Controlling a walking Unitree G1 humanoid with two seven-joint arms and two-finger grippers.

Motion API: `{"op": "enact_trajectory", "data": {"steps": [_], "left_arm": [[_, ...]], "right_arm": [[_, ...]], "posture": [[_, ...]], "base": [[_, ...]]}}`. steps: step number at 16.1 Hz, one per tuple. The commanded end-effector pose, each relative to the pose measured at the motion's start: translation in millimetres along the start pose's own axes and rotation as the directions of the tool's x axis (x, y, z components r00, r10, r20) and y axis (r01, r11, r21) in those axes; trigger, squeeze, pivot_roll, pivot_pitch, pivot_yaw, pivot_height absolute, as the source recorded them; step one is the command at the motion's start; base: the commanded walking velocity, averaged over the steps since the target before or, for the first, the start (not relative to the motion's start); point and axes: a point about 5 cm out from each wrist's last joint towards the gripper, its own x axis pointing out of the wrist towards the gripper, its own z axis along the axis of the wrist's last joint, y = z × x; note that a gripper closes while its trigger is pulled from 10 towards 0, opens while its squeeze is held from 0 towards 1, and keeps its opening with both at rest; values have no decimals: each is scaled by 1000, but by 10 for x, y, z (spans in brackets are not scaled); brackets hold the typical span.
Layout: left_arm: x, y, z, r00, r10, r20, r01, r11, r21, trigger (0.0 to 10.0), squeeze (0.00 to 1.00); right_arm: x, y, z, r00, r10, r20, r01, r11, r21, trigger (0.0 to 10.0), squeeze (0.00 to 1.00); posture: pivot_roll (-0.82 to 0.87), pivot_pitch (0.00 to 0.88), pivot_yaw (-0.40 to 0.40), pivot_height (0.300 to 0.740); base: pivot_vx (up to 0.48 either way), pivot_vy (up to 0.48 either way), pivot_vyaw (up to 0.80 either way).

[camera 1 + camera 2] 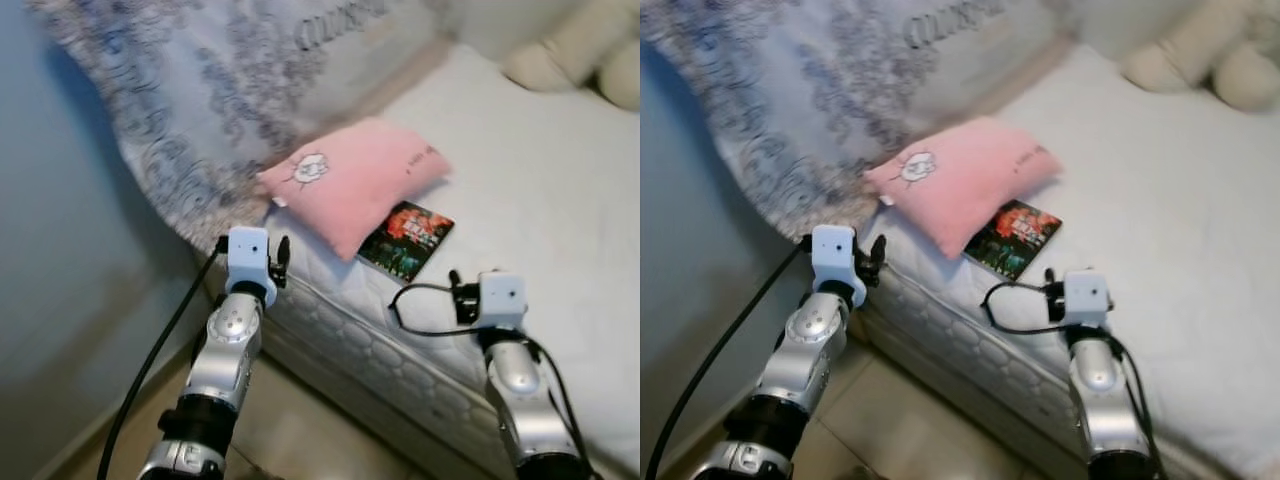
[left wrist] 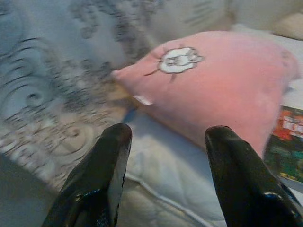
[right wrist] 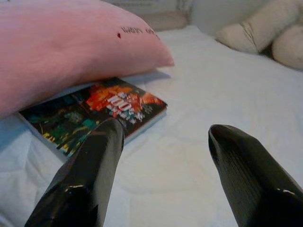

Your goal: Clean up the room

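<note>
My left gripper (image 2: 165,142) open, empty, facing pink pillow (image 1: 350,180) at centre | my right gripper (image 3: 165,142) open, empty, near book (image 1: 406,240) | pillow writing unreadable

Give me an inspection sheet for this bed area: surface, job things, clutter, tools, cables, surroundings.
Surface: white bed, bare quilted mattress edge at the near side.
Job things: pink pillow lying partly over a book; patterned pillow propped at the head end.
Clutter: cream plush toy at the far corner.
Tools: left tool open, facing the pillow; right tool open, over the sheet near the book.
Cables: black cable along the left arm, a loop at the right wrist.
Surroundings: wall on the left, tiled floor below.
</note>
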Motion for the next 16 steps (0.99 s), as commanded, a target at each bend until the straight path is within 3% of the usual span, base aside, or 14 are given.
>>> {"op": "enact_trajectory", "data": {"steps": [1, 4, 5, 6, 7, 8, 10, 11, 16], "left_arm": [[-7, 81, -12, 1000, 24, -7, -24, 1000, 6, 10000, 0], [-7, 81, -12, 1000, 24, -7, -24, 1000, 6, 10000, 0], [31, 42, -13, 997, -80, 7, 80, 997, -19, 10000, 1000], [55, -47, -14, 976, -217, 23, 218, 976, -14, 10000, 1000], [60, -56, -26, 972, -236, 18, 236, 972, -17, 10000, 0], [82, -10, -56, 980, -198, -11, 198, 980, 20, 10000, 0], [89, 10, -49, 981, -194, -6, 194, 981, 9, 10000, 0], [97, 21, -42, 980, -197, 3, 197, 980, 11, 10000, 0], [103, 44, -60, 978, -207, 10, 207, 978, 33, 10000, 0]], "right_arm": [[6, 72, 13, 1000, 19, 2, -19, 1000, 7, 10000, 0], [6, 72, 13, 1000, 19, 2, -19, 1000, 7, 10000, 0], [-58, 112, -39, 999, 34, -14, -34, 999, 8, 10000, 1000], [-125, 142, -75, 999, 41, -19, -41, 999, 26, 10000, 1000], [-139, 150, -85, 999, 43, -20, -42, 999, 29, 10000, 1000], [-146, 166, -99, 998, 50, -24, -50, 998, 23, 10000, 1000], [-150, 186, -94, 998, 61, -14, -61, 998, 2, 10000, 1000], [-143, 214, -81, 997, 75, -9, -75, 997, -2, 10000, 0], [-117, 238, -64, 996, 86, -1, -86, 996, 3, 10000, 0]], "posture": [[-13, 0, 36, 740], [-13, 0, 36, 740], [-44, 0, 36, 740], [-45, 0, 38, 740], [-45, 0, 38, 740], [-46, 0, 39, 740], [-46, 0, 39, 740], [-43, 0, 40, 740], [-28, 0, 34, 740]], "base": [[0, -472, 800], [0, -472, 800], [255, -405, -725], [277, 0, -731], [0, 0, -731], [0, 0, -738], [0, 0, -712], [0, 0, 0], [0, 0, 0]]}}
